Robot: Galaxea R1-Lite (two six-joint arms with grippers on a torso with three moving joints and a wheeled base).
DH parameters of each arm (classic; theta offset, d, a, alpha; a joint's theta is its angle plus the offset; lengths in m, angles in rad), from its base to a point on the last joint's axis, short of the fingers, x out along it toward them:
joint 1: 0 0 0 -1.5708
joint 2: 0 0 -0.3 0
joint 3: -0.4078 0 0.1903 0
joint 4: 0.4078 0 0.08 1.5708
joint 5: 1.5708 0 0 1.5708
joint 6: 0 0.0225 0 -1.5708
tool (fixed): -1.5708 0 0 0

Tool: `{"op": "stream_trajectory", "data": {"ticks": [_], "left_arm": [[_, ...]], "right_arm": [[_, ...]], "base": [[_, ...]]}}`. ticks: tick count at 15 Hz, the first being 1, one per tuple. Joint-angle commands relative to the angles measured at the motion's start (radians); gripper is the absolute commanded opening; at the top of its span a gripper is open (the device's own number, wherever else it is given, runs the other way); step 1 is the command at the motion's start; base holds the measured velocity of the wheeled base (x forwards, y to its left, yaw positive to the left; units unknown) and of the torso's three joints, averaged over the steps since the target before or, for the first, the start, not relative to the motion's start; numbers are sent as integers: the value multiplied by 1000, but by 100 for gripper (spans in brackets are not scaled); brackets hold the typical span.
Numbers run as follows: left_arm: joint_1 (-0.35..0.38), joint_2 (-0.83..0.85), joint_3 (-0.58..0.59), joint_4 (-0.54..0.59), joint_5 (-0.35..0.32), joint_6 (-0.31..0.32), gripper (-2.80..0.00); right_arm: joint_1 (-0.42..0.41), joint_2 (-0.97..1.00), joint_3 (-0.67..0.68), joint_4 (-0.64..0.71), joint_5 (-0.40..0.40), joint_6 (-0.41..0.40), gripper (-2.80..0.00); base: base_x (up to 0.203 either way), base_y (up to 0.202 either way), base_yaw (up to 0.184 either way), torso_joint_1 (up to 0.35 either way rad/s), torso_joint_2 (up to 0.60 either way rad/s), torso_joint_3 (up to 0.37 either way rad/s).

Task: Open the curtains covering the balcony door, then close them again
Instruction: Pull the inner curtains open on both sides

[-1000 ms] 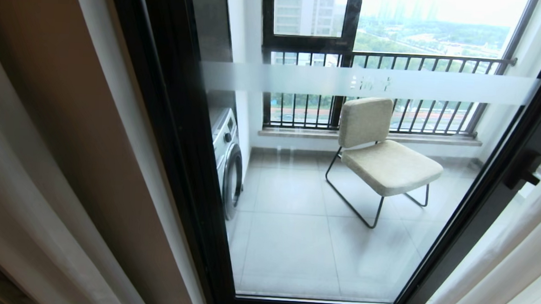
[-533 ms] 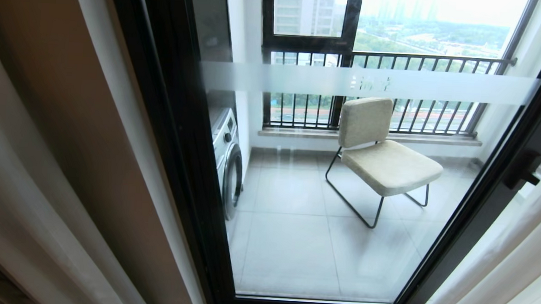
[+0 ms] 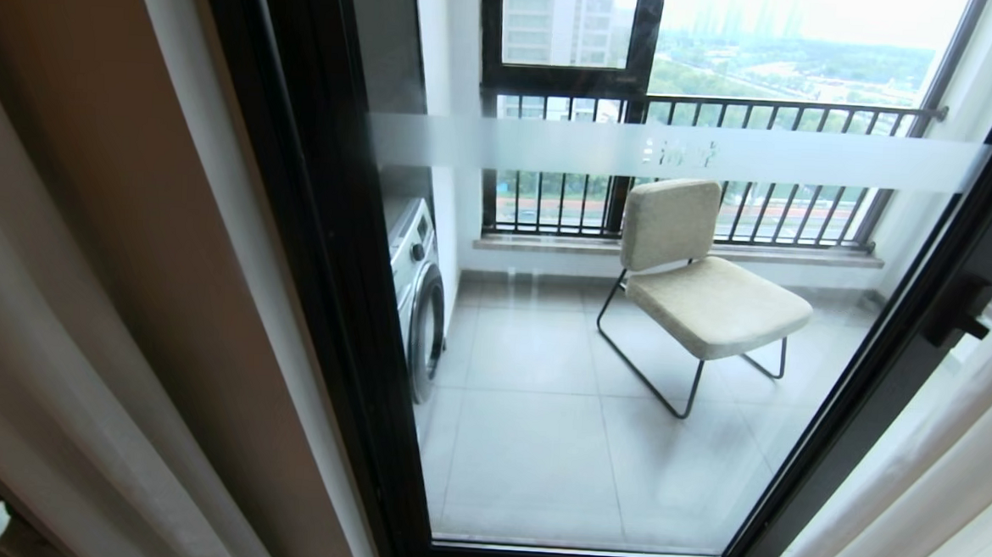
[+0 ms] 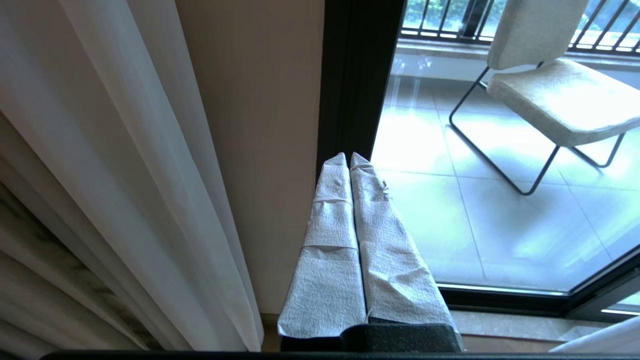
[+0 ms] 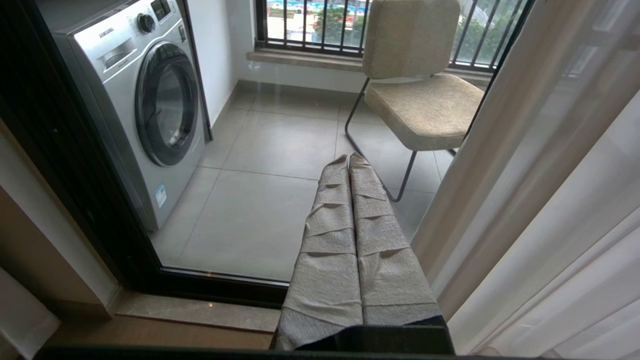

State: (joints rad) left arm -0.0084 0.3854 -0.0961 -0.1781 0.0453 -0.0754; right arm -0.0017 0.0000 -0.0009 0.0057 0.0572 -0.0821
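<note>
We're facing the balcony door [image 3: 594, 343], its glass uncovered btwn thick dark frames, w/ a frosted band across it. The curtains [image 3: 50, 357] are hanging bunched at both sides: cream and sheer folds against the wall on our left, and a sheer layer [image 3: 918, 496] at the right edge, overlapping the frame near the small black handle [image 3: 961, 313]. That's leaving one full pane's width clear in the middle.

Our left gripper [image 4: 349, 156] is sitting closed, wrapped fingers pressed together, holding nothing, pointing at the door's left frame just beside the left folds. Our right gripper [image 5: 348, 157] is also closed and empty, pointing at the glass near the right-hand sheer.

Beyond the glass we're counting one chair [image 3: 700, 281], one washing machine [image 3: 417, 291], a railing [image 3: 706, 166] and a grey tiled floor [image 3: 538, 450].
</note>
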Motion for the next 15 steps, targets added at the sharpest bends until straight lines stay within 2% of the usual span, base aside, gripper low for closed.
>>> {"op": "stream_trajectory", "data": {"ticks": [1, 6, 8, 15], "left_arm": [[-18, -136, 85, -7, 4, 5, -280], [5, -335, 96, 153, -5, 9, -280], [7, -385, 96, 164, -4, 9, -280], [7, -384, 96, 166, -4, 8, -280]], "right_arm": [[0, 0, 1, 0, 1, -1, -280], [0, 0, -1, 0, 1, -1, -280], [0, 0, 1, -1, 1, -1, -280], [0, 0, 1, -1, 1, -1, -280]], "base": [[0, 0, 0, 0, 0, 0], [0, 0, 0, 0, 0, 0], [0, 0, 0, 0, 0, 0], [0, 0, 0, 0, 0, 0]]}}
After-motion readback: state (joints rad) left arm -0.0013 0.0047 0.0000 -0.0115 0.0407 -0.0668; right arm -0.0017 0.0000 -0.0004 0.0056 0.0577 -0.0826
